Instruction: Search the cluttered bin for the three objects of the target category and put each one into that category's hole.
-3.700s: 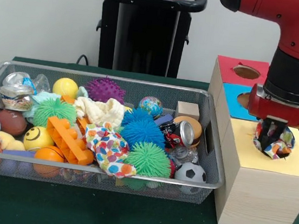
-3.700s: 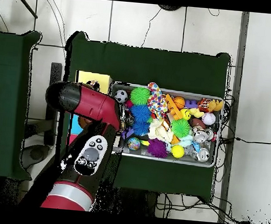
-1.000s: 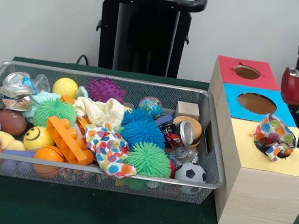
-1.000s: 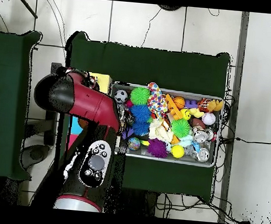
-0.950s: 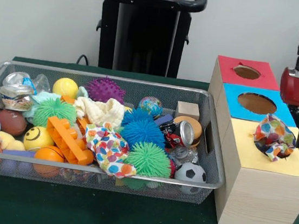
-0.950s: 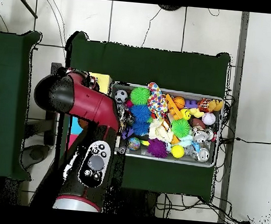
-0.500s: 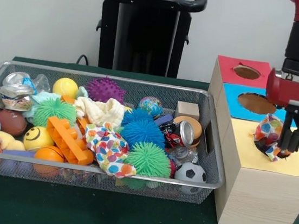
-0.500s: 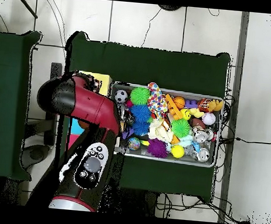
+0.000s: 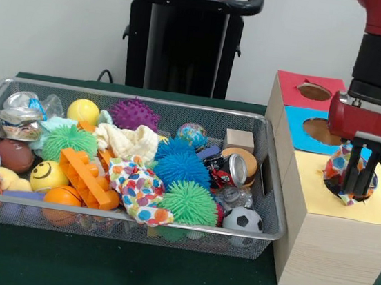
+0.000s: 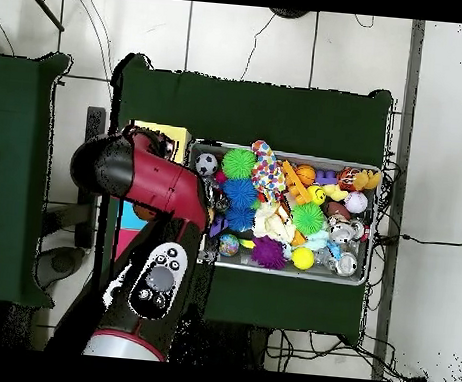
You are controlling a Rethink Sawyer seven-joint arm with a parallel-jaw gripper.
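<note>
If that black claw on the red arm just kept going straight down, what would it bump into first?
Most likely the polka-dot cloth bunched at the hole in the yellow box top. The end effector points straight down and appears right at or in front of that cloth; how they line up in depth is unclear.

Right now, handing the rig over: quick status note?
Gripper: over the yellow-topped box section, fingers in front of the polka-dot cloth; whether it grips, cannot tell.
That cloth sits bunched at the yellow hole, not yet pushed fully in.
In the wire bin: a second polka-dot cloth near the front, a cream cloth further back.
Left: finish seating the first cloth, then move the other two.
</note>
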